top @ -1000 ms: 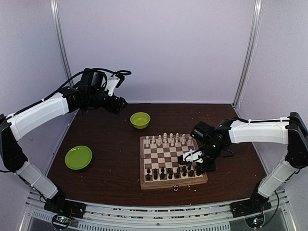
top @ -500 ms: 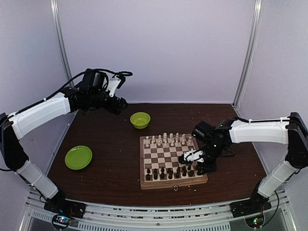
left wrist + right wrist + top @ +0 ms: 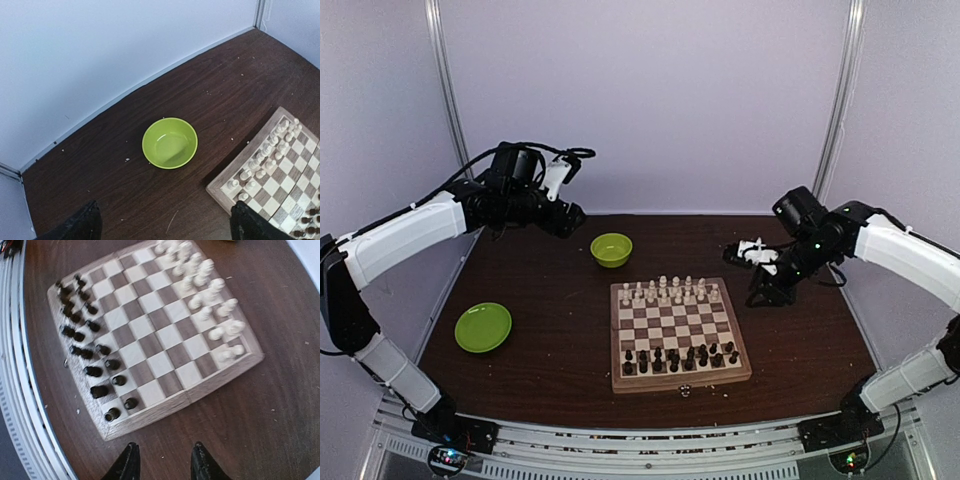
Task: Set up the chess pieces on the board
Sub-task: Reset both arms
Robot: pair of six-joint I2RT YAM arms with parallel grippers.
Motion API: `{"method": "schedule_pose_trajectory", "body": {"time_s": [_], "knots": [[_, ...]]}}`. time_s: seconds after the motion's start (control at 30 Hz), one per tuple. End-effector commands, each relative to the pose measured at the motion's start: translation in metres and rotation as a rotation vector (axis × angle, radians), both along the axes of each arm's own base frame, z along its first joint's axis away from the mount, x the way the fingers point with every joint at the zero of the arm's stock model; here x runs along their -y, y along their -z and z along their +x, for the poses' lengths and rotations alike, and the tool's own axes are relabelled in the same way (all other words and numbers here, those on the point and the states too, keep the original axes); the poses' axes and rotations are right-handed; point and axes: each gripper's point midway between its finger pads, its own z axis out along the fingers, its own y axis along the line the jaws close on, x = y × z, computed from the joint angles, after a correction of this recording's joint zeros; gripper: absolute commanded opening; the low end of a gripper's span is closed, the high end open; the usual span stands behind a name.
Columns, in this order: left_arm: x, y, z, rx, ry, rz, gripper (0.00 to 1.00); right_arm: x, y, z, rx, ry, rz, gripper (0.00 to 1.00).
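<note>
Brown wood formed the table (image 3: 550, 290), and the board (image 3: 675, 325) lay flat on it, a little right of centre and close to the near edge. The cream-white chess pieces (image 3: 665, 290) stood in two rows along the board's far side, and the dark chess pieces (image 3: 680, 357) stood in two somewhat uneven rows along its near side, with the middle squares between them bare. The right gripper (image 3: 767, 293) hung over bare tabletop just off the board's far right corner, clear of every piece. In the right wrist view its two black fingertips (image 3: 127, 462) stood partly apart with only table wood showing between them, so it was released and held nothing; the board (image 3: 150, 355) filled that view, dark pieces (image 3: 85, 340) on one side and blurred white ones (image 3: 210, 305) on the other. The left gripper (image 3: 570, 217) hovered high at the far left, well apart from the board and near a lime-green bowl (image 3: 611, 249). Its fingers (image 3: 80, 227) were spread wide and empty, with the bowl (image 3: 170, 142) and a corner of the board (image 3: 215, 192) below them. A lime-green plate (image 3: 483, 327) sat on the table's left side.
</note>
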Motion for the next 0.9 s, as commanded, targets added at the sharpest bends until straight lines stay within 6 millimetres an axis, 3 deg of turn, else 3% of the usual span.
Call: {"method": "schedule_pose_trajectory", "body": {"time_s": [0.0, 0.17, 0.2, 0.23, 0.27, 0.37, 0.43, 0.5, 0.6, 0.73, 0.87], "knots": [[-0.007, -0.03, 0.002, 0.081, -0.025, -0.015, 0.97, 0.018, -0.069, 0.042, 0.161, 0.208, 0.241, 0.37], [-0.023, -0.056, 0.002, 0.147, -0.103, -0.024, 0.98, 0.06, -0.144, 0.087, 0.376, 0.452, 0.392, 0.49], [-0.026, -0.064, 0.002, 0.149, -0.116, -0.02, 0.98, 0.072, -0.159, 0.095, 0.416, 0.516, 0.403, 0.58], [-0.029, -0.075, 0.0, 0.158, -0.121, -0.021, 0.98, 0.084, -0.174, 0.102, 0.456, 0.595, 0.425, 0.73], [-0.032, -0.084, -0.002, 0.169, -0.124, -0.016, 0.98, 0.095, -0.188, 0.107, 0.498, 0.664, 0.448, 0.97], [-0.045, -0.108, -0.008, 0.224, -0.164, -0.025, 0.98, 0.114, -0.22, 0.106, 0.574, 0.761, 0.532, 1.0], [-0.053, -0.107, -0.016, 0.245, -0.177, -0.021, 0.98, 0.123, -0.231, 0.101, 0.622, 0.817, 0.583, 1.0], [-0.06, -0.098, -0.024, 0.261, -0.172, -0.002, 0.98, 0.136, -0.231, 0.1, 0.638, 0.924, 0.629, 1.0], [-0.073, -0.078, -0.029, 0.297, -0.206, 0.034, 0.98, 0.149, -0.213, 0.099, 0.625, 1.018, 0.629, 1.0], [-0.087, -0.061, -0.027, 0.349, -0.281, 0.046, 0.98, 0.154, -0.189, 0.1, 0.597, 1.025, 0.656, 0.99], [-0.083, -0.059, -0.027, 0.322, -0.262, 0.037, 0.98, 0.157, -0.183, 0.1, 0.569, 1.008, 0.696, 1.0]]}}
